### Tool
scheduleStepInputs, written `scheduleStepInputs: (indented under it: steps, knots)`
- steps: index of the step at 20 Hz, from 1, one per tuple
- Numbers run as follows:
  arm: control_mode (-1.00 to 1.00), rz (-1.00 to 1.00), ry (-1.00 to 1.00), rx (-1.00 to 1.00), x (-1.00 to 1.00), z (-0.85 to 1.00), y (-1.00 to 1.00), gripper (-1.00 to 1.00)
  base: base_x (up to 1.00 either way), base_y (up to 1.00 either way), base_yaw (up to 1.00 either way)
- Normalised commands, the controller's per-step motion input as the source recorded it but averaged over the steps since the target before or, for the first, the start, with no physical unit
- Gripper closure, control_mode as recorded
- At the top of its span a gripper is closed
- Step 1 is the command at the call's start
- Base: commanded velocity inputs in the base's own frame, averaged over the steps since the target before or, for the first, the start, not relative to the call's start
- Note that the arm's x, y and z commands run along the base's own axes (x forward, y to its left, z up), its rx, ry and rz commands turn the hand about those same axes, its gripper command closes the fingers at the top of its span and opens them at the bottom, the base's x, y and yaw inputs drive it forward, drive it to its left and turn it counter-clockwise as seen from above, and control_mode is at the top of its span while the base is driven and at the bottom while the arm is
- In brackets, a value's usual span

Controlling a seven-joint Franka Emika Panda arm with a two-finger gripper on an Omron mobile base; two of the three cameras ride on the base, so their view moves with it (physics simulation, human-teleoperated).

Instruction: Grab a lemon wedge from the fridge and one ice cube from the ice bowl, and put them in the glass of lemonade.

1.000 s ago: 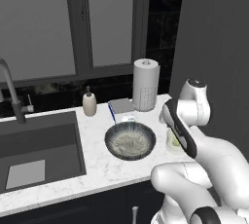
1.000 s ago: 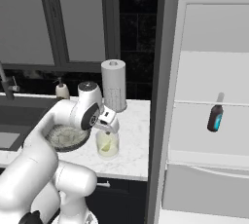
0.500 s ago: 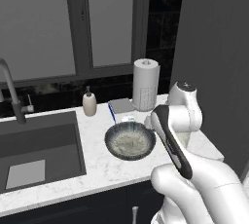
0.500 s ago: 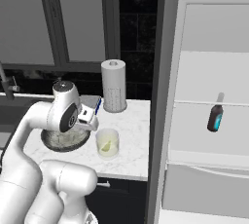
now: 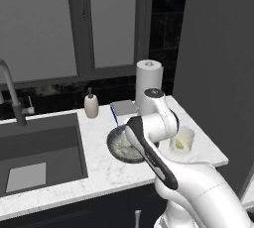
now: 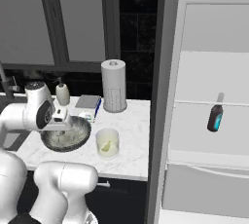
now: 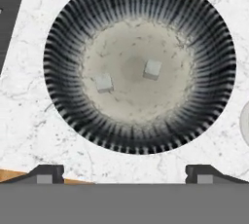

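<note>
Ice bowl (image 7: pixel 139 65) straight under the gripper (image 7: pixel 124 173), jaws apart and empty. Two ice cubes on the pale bowl floor, the nearer-to-centre one (image 7: pixel 152 69) just right of the middle, the other (image 7: pixel 103 83) left of it. Arm folded over the counter (image 5: pixel 99 167), hand pointing down above the bowl. Glass of lemonade (image 6: pixel 107 143) just beside the bowl (lemon wedge (image 6: pixel 108 146) seemingly already inside). Beyond, fridge (image 6: pixel 204 121) open.

Arm swung left from the glass of lemonade (image 6: pixel 107 142), hand (image 7: pixel 124 172) now over the ice bowl (image 7: pixel 68 33)
</note>
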Motion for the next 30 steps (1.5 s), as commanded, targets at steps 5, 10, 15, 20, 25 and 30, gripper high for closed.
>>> scheduleStepInputs:
  steps: [5,10,15,20,25,30]
  knots:
    - [-1.0,0.0,0.14,-0.05,0.35,-0.18,0.02,-1.0,0.0,0.0,0.0]
    - [-1.0,0.0,0.22,-0.08,0.38,-0.08,0.0,-1.0,0.0,0.0,0.0]
    - [-1.0,0.0,0.08,0.0,0.15,-0.3,0.0,-1.0,0.0,0.0,0.0]
    - [-1.0,0.0,-0.01,0.05,0.0,-0.32,-0.01,-1.0,0.0,0.0,0.0]
    - [-1.0,-0.01,-0.04,0.05,0.03,-0.28,-0.07,-1.0,0.0,0.0,0.0]
    - [-1.0,-0.03,-0.01,0.01,0.1,-0.04,-0.14,-1.0,0.0,0.0,0.0]
